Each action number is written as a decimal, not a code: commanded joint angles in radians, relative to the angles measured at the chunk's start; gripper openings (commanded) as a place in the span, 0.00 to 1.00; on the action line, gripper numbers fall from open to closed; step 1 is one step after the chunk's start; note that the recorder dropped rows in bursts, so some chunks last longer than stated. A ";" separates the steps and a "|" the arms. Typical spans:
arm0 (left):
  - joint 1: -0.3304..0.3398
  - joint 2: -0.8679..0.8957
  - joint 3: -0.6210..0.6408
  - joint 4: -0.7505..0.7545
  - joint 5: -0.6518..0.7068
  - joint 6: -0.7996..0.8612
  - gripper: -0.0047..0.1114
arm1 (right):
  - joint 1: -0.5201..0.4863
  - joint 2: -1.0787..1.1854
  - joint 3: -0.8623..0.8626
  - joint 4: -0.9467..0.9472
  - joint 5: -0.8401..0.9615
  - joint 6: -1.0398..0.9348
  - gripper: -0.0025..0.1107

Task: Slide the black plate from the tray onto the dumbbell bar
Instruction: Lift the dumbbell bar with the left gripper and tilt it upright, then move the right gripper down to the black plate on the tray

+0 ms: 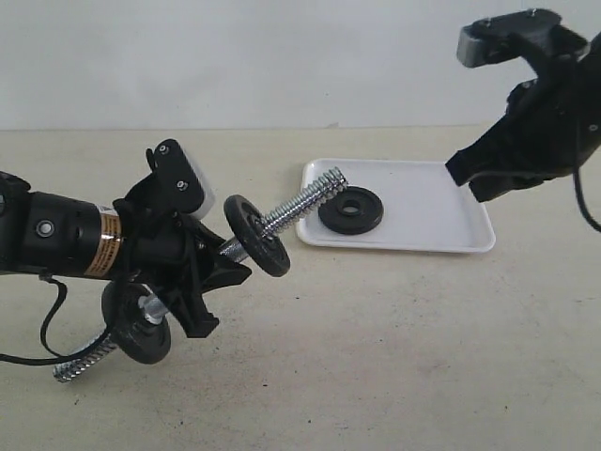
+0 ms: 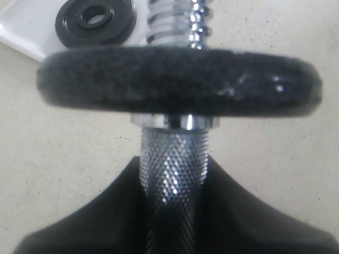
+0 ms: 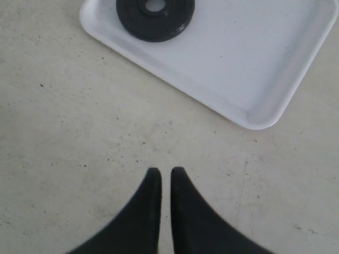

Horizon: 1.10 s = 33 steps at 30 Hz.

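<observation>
The black plate (image 1: pixel 350 210) (image 2: pixel 96 20) (image 3: pixel 155 16) lies flat in the left part of the white tray (image 1: pixel 427 225) (image 2: pixel 18 34) (image 3: pixel 254 63). My left gripper (image 1: pixel 208 274) (image 2: pixel 174 177) is shut on the knurled middle of the dumbbell bar (image 1: pixel 300 207) (image 2: pixel 174 159) and holds it tilted, with the upper threaded end over the tray's left rim, close to the plate. One black disc (image 1: pixel 256 235) (image 2: pixel 179 82) sits on the bar just beyond the fingers, another (image 1: pixel 137 322) on the lower side. My right gripper (image 1: pixel 467 178) (image 3: pixel 161 177) hangs shut and empty above the tray's right end.
The beige tabletop (image 1: pixel 394 348) runs back to a pale wall (image 1: pixel 282 56). The bar's lower threaded end (image 1: pixel 80 362) reaches down near the table. A black cable (image 1: pixel 47 315) hangs under the left arm.
</observation>
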 commanded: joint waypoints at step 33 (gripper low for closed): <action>0.074 -0.057 -0.064 -0.288 0.044 0.083 0.08 | 0.146 0.337 -0.089 0.195 -0.605 -0.038 0.95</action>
